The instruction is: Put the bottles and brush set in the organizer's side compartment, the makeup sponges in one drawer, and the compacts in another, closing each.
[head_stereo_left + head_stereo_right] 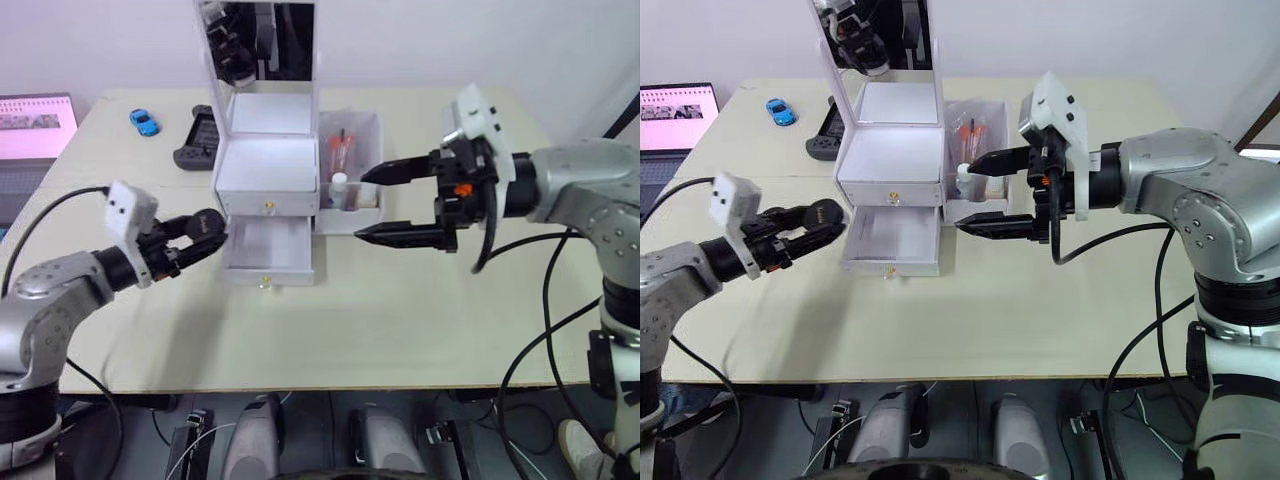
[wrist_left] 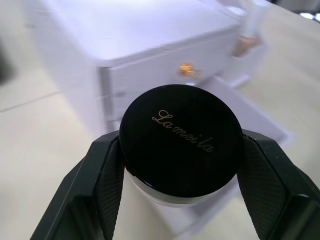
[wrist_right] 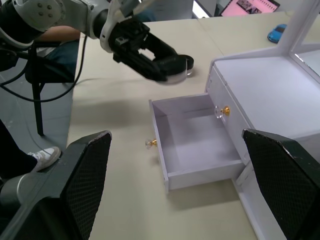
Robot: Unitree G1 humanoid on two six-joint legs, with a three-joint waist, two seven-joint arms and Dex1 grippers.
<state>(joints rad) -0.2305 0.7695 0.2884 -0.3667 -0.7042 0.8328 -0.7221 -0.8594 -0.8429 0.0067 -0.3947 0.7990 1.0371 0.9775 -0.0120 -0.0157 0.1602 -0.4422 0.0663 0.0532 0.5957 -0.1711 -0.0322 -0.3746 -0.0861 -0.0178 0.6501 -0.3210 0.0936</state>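
Black and round, a compact (image 2: pixel 181 141) with gold script on its lid sits clamped between the two fingers of the left gripper (image 1: pixel 205 238), held just off the left edge of the organizer (image 1: pixel 268 160) and above the table (image 1: pixel 400 320); the organizer's lower drawer (image 1: pixel 268 250) stands pulled out and bare inside, while the upper drawer (image 1: pixel 268 190) is shut; to the right, the side compartment (image 1: pixel 350 175) holds the brush set (image 1: pixel 340 150) and a white-capped bottle (image 1: pixel 340 188); further right, the right gripper (image 1: pixel 398 203) hovers beside that compartment with its fingers spread wide and nothing between them; to the left of the organizer lie a black game controller (image 1: pixel 197 135) and a blue toy car (image 1: pixel 144 122).
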